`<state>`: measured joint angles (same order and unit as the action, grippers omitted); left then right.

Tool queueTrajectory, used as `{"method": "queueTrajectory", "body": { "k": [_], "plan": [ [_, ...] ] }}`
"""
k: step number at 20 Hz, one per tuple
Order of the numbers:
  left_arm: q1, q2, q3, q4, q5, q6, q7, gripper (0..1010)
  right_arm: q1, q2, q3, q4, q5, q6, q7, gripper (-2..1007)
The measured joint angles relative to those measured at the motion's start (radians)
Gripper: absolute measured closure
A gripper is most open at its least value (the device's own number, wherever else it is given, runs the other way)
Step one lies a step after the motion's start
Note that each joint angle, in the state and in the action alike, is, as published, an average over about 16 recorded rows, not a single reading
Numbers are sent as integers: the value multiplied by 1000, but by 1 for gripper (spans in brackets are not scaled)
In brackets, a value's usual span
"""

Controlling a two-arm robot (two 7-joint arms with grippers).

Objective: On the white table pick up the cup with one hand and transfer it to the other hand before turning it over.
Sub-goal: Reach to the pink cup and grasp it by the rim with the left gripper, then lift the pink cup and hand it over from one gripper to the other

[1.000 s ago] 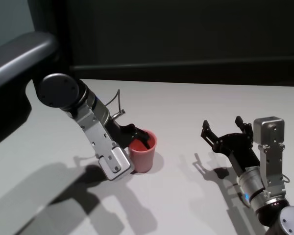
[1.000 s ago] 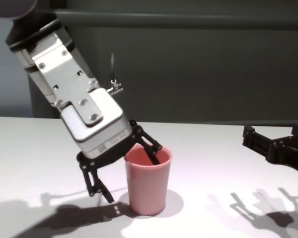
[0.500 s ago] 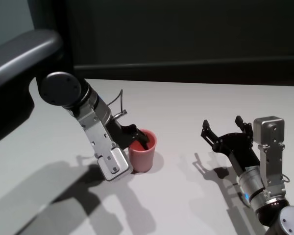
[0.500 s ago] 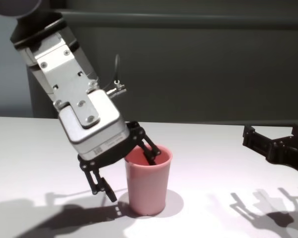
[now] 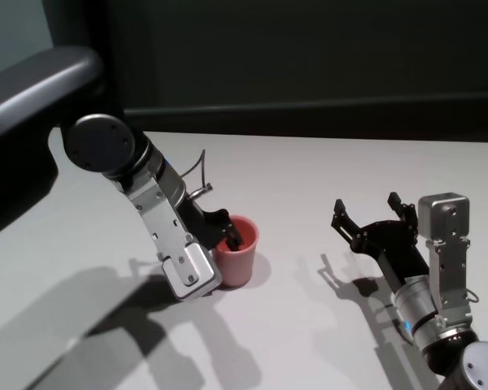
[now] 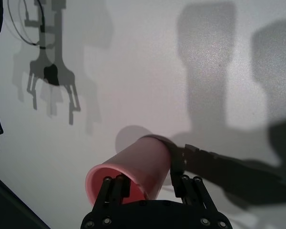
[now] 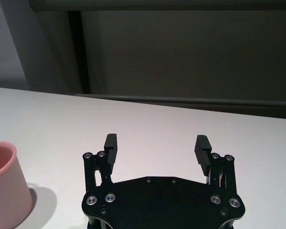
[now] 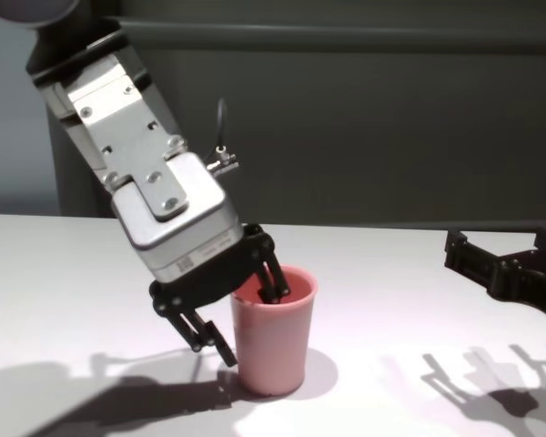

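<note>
Closing on the wall of the cup [image 8: 271,330], the left gripper [image 8: 246,305] has one finger inside the rim and one outside. That cup stands on the white table [image 5: 309,171], near the middle. Well off to the side, the right gripper [image 7: 157,148] hangs with its fingers wide apart, holding nothing.

Bare white table [image 5: 309,187] separates the cup [image 5: 237,252] from the right tool [image 5: 372,218]

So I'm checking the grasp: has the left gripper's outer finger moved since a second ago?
Yes. In the chest view the left gripper has closed its outer finger toward the cup wall, which stands in place.
</note>
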<state>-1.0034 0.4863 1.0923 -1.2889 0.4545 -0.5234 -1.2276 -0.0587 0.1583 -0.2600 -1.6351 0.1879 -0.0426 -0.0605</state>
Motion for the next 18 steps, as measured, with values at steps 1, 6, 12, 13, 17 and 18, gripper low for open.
{"method": "queueTrajectory", "body": {
  "k": [1,6,12,13,17,18],
  "plan": [
    [-2,-1,2,2,-3,-1,0,463,0,0,0,0,0,0,0,5],
    [-11,-5,12,10,-11,-6,2,635,0,0,0,0,0,0,0,5],
    [-21,-8,23,18,-15,-10,8,819,0,0,0,0,0,0,0,5],
    [-22,-8,25,19,-15,-11,10,844,0,0,0,0,0,0,0,5],
    [-28,-10,32,23,-17,-12,16,918,0,0,0,0,0,0,0,5],
    [-29,-10,34,24,-18,-13,17,930,0,0,0,0,0,0,0,5]
  ]
}}
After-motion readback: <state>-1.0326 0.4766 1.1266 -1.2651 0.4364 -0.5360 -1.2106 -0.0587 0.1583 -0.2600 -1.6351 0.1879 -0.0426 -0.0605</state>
